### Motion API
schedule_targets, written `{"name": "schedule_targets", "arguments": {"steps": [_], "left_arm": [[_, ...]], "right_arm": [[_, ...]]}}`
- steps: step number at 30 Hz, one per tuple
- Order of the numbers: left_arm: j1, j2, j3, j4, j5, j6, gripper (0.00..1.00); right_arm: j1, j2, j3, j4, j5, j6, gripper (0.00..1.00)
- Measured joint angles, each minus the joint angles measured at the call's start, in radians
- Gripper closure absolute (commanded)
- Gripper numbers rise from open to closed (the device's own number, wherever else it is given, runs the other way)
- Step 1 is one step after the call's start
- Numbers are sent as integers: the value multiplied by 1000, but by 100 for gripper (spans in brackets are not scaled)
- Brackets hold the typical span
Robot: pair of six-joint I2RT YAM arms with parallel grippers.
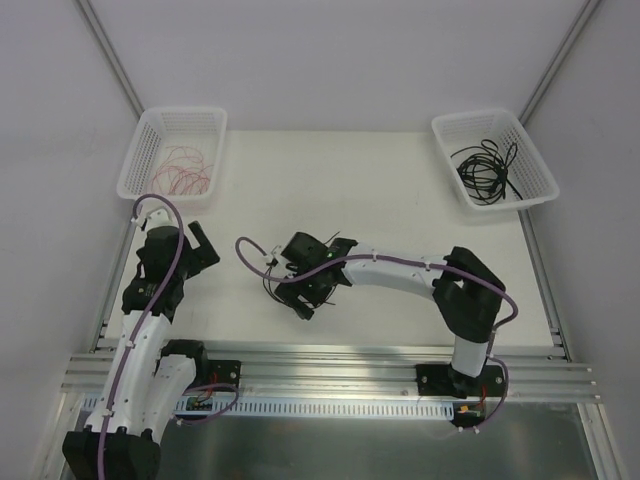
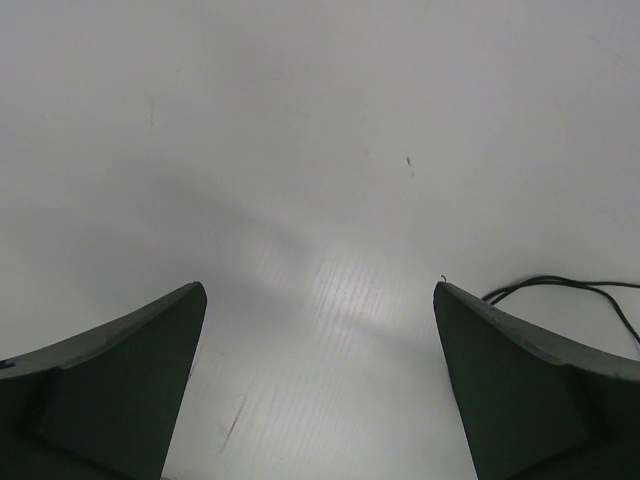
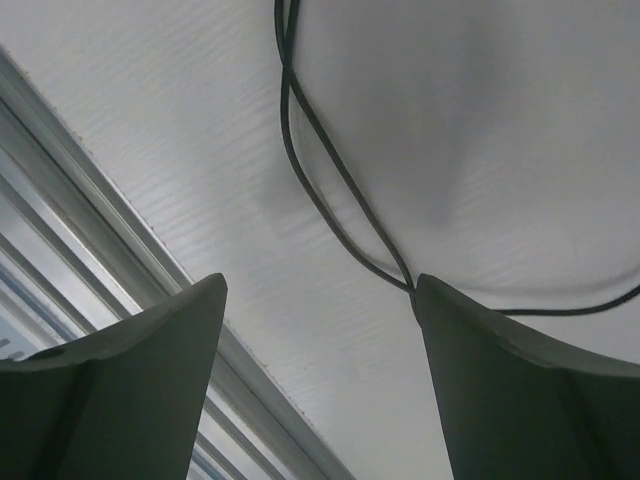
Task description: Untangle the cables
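From above, fine red wires (image 1: 180, 170) lie in the white plastic basket on the left (image 1: 135, 170), and coiled thin black cords (image 1: 487, 168) in the matching basket on the right (image 1: 540, 175). One loose black cord (image 1: 272, 290) is left on the white table (image 1: 400, 200).

Left wrist: the left gripper (image 2: 320, 290) gapes wide and empty, cord just beside one finger.

Right wrist: the right gripper (image 3: 320, 290) is spread wide over that cord, ungrasped. Sorting looks nearly done.
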Motion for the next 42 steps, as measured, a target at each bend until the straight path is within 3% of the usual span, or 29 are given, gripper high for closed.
{"name": "schedule_targets", "arguments": {"steps": [12,18,21,27,29,36,42], "left_arm": [[6,0,0,-30,-72,-27,1],[6,3,0,-31,-72,-27,1],[6,3,0,-31,-72,-27,1],[6,3,0,-31,-71,-27,1],[6,3,0,-31,-71,-27,1],[6,4,0,-31,-71,-27,1],[6,6,0,-31,-57,-27,1]], "right_arm": [[85,200,146,-7,109,-41,25],[95,240,179,-11,172,-45,35],[108,248,189,-16,179,-47,49],[127,255,194,-19,172,-48,93],[120,257,199,-26,174,-48,99],[58,225,149,-6,148,4,99],[-150,79,-40,-14,198,43,99]]}}
